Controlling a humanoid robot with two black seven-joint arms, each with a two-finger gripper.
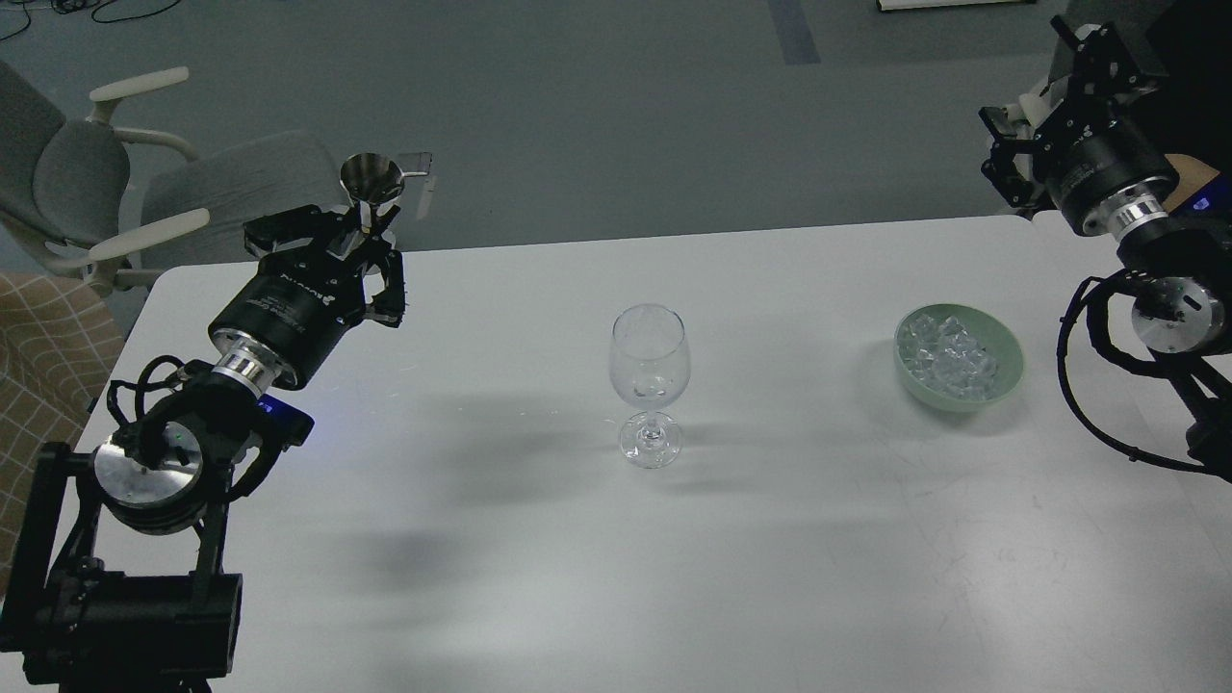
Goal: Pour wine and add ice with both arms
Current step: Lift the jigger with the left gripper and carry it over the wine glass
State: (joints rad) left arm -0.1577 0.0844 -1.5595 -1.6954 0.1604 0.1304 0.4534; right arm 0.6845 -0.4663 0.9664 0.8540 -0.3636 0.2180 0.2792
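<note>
An empty clear wine glass (650,371) stands upright at the middle of the white table (770,539). A pale green bowl (1001,385) to its right holds several ice cubes (948,356). My left gripper (369,231) is at the table's far left edge, well left of the glass. It is shut on the stem of a small silver funnel-shaped metal cup (372,178), held upright. My right gripper (1035,120) hangs above the table's far right corner, up and right of the bowl. It is dark and end-on, with something white between its parts.
A grey chair stands behind the table's left corner. A beige checked seat (48,356) is at the left edge. A second table edge (1136,221) abuts on the right. My right arm's cables (1088,385) loop just right of the bowl.
</note>
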